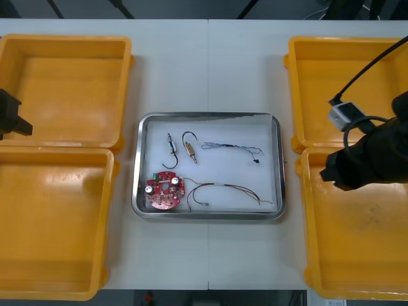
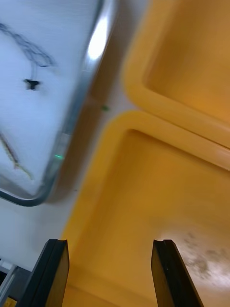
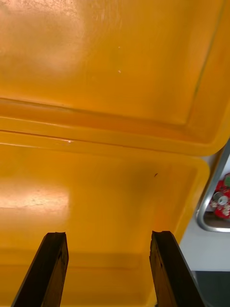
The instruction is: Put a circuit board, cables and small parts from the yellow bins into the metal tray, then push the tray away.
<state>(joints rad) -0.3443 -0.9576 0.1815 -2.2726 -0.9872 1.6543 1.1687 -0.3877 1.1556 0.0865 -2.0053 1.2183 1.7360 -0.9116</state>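
Tray point(image 1: 208, 117): white inside. Contained: board point(image 1: 164, 189) at the near left corner; red and yellow cable point(image 1: 223, 191) just beside it; blue and white cable point(image 1: 231, 148) and two small parts point(image 1: 171, 144) farther back.
Left gripper point(image 3: 108, 235): fingers spread, nothing held, positioned over left bins point(image 1: 118, 150).
Right gripper point(image 2: 110, 242): spread, empty, positioned over near right bin point(image 1: 305, 191).
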